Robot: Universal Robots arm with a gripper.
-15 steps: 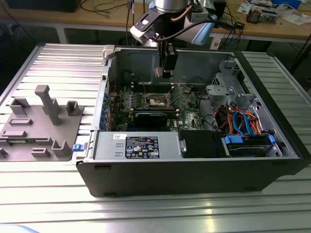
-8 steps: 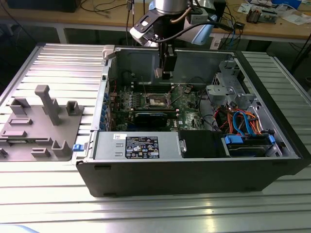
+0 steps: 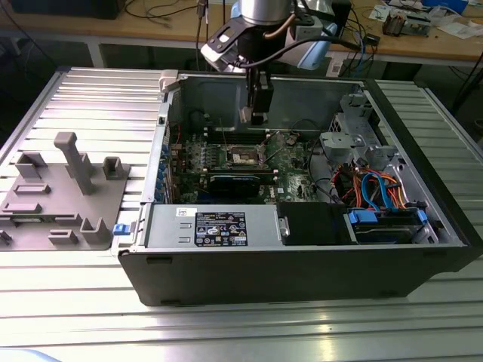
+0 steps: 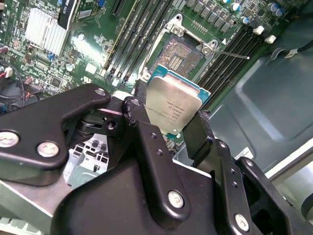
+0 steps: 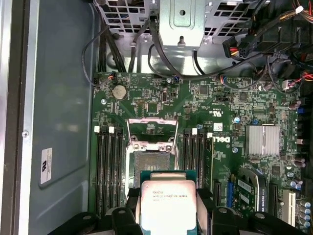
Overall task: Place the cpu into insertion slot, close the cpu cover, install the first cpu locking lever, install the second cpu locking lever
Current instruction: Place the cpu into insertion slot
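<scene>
the cpu [image 5: 168, 208] is pinched by its two opposite edges between the jaws, metal face toward the cameras in both wrist views [image 4: 173, 110]. it hangs in the air over the motherboard [image 5: 225, 103], close beside the insertion slot [image 5: 150, 164] but not yet in it. the exterior view puts the arm [image 3: 260, 30] high inside the open computer case [image 3: 302, 264], which lies on the desk [image 3: 75, 302], with the slot [image 3: 245, 156] apart from the jaws and lower.

i judge the first step to be in hand: placing the chip. the slot's pin field is bare, and the cpu cover [image 5: 151, 120] seems to stand raised at the slot's edge nearest the drive cage, so nothing is closed. a thin metal lever [image 4: 234, 55] juts out loose beside the slot.

seating the chip calls for squaring its edges to the slot's black frame, matching its keyed corner, and keeping it level so no pin is bent. the pinch must be freed only once it rests flat.

hidden: the chip's underside and contacts, and its corner mark, which i cannot make out. in the first wrist view the chip covers the slot's nearer edge. the other lever is hard to pick out. in the exterior view the chip is too small to tell from the jaws.
</scene>
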